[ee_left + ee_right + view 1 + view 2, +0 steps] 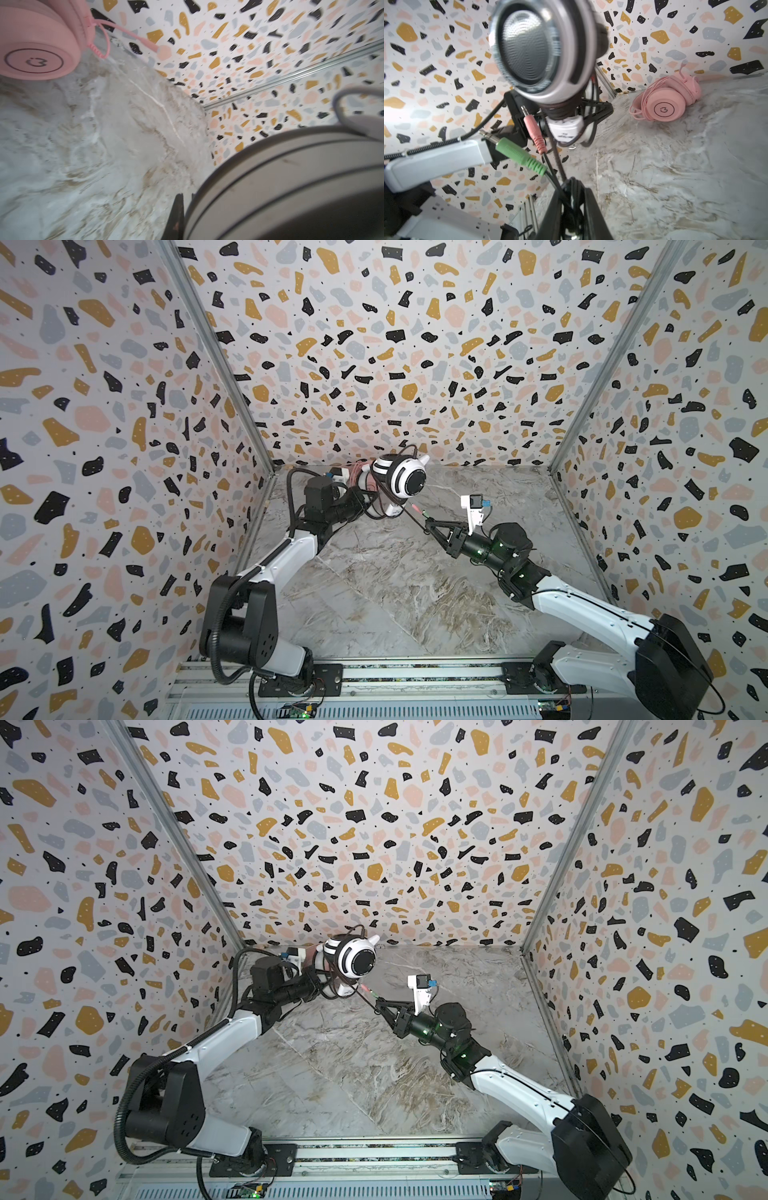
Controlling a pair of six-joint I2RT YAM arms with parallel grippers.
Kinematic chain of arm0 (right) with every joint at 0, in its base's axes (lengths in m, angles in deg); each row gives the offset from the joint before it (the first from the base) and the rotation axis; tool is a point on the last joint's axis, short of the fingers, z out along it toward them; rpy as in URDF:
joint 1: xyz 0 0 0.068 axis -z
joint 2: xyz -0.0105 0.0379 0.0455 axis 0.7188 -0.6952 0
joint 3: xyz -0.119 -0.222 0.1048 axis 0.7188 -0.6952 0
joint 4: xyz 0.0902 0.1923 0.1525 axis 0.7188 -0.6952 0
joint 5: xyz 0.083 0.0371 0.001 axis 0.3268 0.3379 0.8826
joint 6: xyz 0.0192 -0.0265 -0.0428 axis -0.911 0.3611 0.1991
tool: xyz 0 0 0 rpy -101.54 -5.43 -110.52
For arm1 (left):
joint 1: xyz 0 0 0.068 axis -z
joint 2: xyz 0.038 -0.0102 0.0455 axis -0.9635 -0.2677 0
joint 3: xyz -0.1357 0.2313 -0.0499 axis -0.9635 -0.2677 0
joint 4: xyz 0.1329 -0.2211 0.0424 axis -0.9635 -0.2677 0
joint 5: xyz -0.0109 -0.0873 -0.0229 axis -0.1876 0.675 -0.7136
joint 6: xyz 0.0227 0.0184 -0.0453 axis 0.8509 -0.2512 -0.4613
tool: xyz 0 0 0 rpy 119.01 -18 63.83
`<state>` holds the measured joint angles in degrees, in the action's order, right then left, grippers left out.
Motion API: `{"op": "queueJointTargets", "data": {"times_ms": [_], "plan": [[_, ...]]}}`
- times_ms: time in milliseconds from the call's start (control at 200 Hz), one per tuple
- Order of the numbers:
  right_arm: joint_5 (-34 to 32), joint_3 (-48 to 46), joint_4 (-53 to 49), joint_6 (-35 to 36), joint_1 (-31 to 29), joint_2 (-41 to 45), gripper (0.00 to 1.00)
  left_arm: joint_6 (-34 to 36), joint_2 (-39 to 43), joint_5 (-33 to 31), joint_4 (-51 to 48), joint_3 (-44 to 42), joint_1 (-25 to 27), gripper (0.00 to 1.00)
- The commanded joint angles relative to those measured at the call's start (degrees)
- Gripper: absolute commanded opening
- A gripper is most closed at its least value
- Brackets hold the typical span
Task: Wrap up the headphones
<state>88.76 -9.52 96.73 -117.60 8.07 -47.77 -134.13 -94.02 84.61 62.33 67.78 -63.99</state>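
Over marble tabletop (395, 593) our left gripper (369, 499) clamps the white headset (405, 479) aloft so our right gripper (428, 524), pinching its black cord (558, 164) taut, can wind it; pink headset (668, 101) lies beyond both jaws

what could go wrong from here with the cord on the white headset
The right gripper pinches the black cord close behind the green plug and pink plug, so a pull may slip it free.
The white headset hangs in the air in the left gripper alone; tugging the cord might twist it loose and drop it.
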Motion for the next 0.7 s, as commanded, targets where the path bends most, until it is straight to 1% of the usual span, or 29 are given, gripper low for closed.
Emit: {"op": "queueJointTargets", "data": {"times_ms": [0, 85, 145, 220, 250, 310, 410, 496, 536, 606, 691], "plan": [[3.98, 0.92, 15.68, -9.59, 0.56, -4.21, 0.00, -15.43, 3.63, -0.02, 22.66, -0.83, -0.90, 0.02], [5.35, 1.59, 22.74, -14.32, 1.81, -7.72, 0.00, -16.87, 4.69, 0.62, 25.29, -0.79, -0.90, 0.02], [6.68, 2.29, 25.99, -17.30, 3.38, -9.76, 0.00, -16.79, 4.98, 2.40, 25.59, -0.30, -0.90, 0.02], [7.38, 3.31, 24.47, -17.97, 5.89, -10.36, 0.01, -13.77, 5.80, 5.23, 22.58, 0.31, -0.90, 0.02], [7.54, 3.76, 23.08, -17.76, 6.95, -10.05, 0.01, -10.69, 6.38, 6.31, 19.38, 0.69, -0.90, 0.02], [8.60, 4.98, 19.86, -16.87, 8.77, -9.89, 0.03, -2.93, 7.77, 7.58, 10.00, 1.14, -0.89, 0.02], [11.46, 6.72, 15.23, -16.18, 10.32, -10.96, 0.03, 13.15, 9.28, 7.37, -8.89, 2.60, -0.82, 0.02], [15.27, 7.34, 14.56, -16.51, 10.86, -13.10, 0.06, 23.42, 8.85, 6.53, -22.11, 3.49, -0.87, 0.02], [17.12, 7.65, 14.00, -16.48, 10.91, -14.28, 0.05, 27.24, 8.14, 6.34, -26.92, 3.79, -0.81, 0.02], [20.65, 8.41, 13.37, -16.07, 10.69, -16.50, 0.06, 31.99, 7.13, 5.57, -32.70, 3.78, -0.19, 0.02], [26.37, 9.40, 14.98, -16.15, 10.98, -20.34, 0.06, 37.41, 5.56, 2.31, -39.10, 4.71, 2.66, 0.02]]}}
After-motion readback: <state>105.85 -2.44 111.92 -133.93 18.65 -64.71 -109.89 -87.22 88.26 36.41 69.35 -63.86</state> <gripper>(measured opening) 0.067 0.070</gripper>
